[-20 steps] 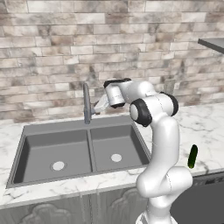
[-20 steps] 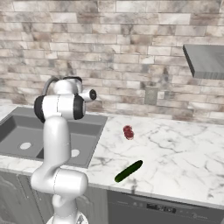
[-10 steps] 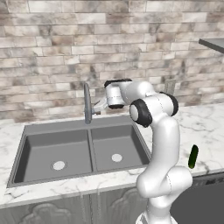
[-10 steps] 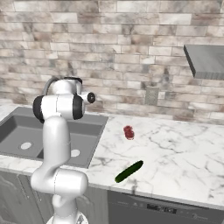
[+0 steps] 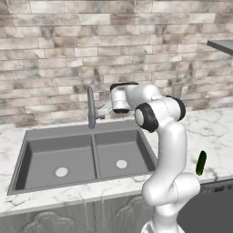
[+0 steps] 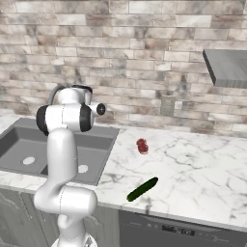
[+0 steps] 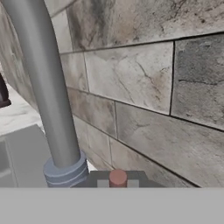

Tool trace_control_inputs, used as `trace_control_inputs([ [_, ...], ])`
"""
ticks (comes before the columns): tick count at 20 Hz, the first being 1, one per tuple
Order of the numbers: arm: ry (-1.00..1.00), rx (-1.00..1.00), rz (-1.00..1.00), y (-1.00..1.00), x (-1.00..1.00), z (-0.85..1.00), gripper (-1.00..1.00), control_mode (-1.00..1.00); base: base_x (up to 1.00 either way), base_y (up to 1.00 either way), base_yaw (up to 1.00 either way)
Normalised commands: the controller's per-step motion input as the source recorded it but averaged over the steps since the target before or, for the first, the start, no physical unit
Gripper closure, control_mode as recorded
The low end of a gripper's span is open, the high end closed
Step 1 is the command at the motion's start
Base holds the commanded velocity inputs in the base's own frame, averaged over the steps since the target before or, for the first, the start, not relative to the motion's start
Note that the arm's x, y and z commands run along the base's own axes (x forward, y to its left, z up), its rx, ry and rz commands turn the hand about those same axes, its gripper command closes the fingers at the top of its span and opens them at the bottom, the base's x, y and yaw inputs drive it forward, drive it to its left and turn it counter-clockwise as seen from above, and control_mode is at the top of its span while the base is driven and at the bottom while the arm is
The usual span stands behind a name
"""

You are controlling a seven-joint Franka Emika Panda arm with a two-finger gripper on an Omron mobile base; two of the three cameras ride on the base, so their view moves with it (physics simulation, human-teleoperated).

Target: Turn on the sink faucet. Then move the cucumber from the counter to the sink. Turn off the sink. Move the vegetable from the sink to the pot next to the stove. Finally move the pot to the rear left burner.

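The tall slim grey metal gooseneck faucet (image 5: 91, 108) rises from a bluish-grey ringed base (image 7: 65, 171) at the back rim of the dark grey double-basin sink (image 5: 68, 157), against the brick wall. In the hand view its spout runs out of the top of the frame, and a small grey lever with a reddish knob (image 7: 117, 178) beside the base is partly cut off below. The claw (image 5: 103, 111) sits just right of the faucet base at lever height; its tips are too small and blurred to read, but the jaws are closed, and whether they touch the lever cannot be told. The small dark green smooth cucumber (image 6: 143, 188) lies on the white marble tabletop (image 6: 193, 164) near its front edge, well apart from the claw.
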Motion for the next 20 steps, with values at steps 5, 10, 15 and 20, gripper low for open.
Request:
trace_control_inputs([
  [5, 0.04, 0.05, 0.0, -0.63, -0.07, -0.63, 1.0, -1.0, 0.0, 0.0, 0.0],
  [10, 0.07, 0.06, 0.0, -0.66, -0.14, -0.68, 1.0, -1.0, 0.0, 0.0, 0.0],
  [15, 0.07, 0.06, 0.0, -0.67, -0.19, -0.68, 1.0, -1.0, 0.0, 0.0, 0.0],
  [20, 0.06, 0.06, -0.04, -0.7, -0.29, -0.69, 1.0, -1.0, 0.0, 0.0, 0.0],
])
